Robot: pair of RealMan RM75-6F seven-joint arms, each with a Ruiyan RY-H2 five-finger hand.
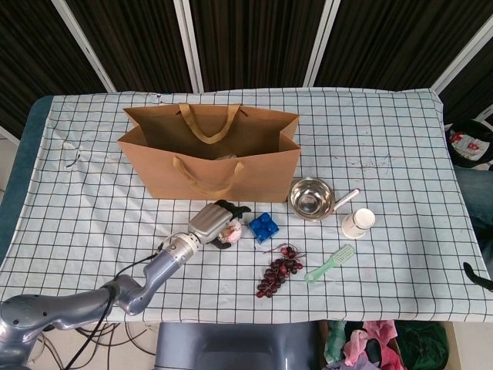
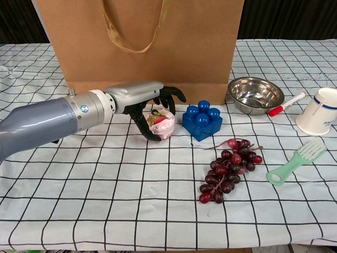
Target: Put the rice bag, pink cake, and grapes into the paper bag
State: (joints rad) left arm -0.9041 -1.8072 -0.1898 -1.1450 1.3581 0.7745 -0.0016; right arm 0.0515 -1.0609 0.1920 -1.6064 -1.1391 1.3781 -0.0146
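The pink cake (image 2: 164, 122) sits tilted on the checked cloth just in front of the paper bag (image 2: 142, 47). My left hand (image 2: 152, 105) grips it, fingers behind its far side and thumb under its near side. In the head view the left hand (image 1: 216, 222) covers only part of the cake (image 1: 235, 230). The dark grapes (image 1: 279, 271) lie to the right and nearer, apart from the hand. The paper bag (image 1: 208, 173) stands open and upright; something pale shows inside, too unclear to name. Only a dark tip of my right hand (image 1: 477, 276) shows at the right edge.
A blue block (image 2: 202, 120) stands just to the cake's right. Further right stand a steel bowl (image 2: 256, 94), a red-and-white pen (image 2: 286, 104), a white cup (image 2: 318, 112) and a green brush (image 2: 296, 161).
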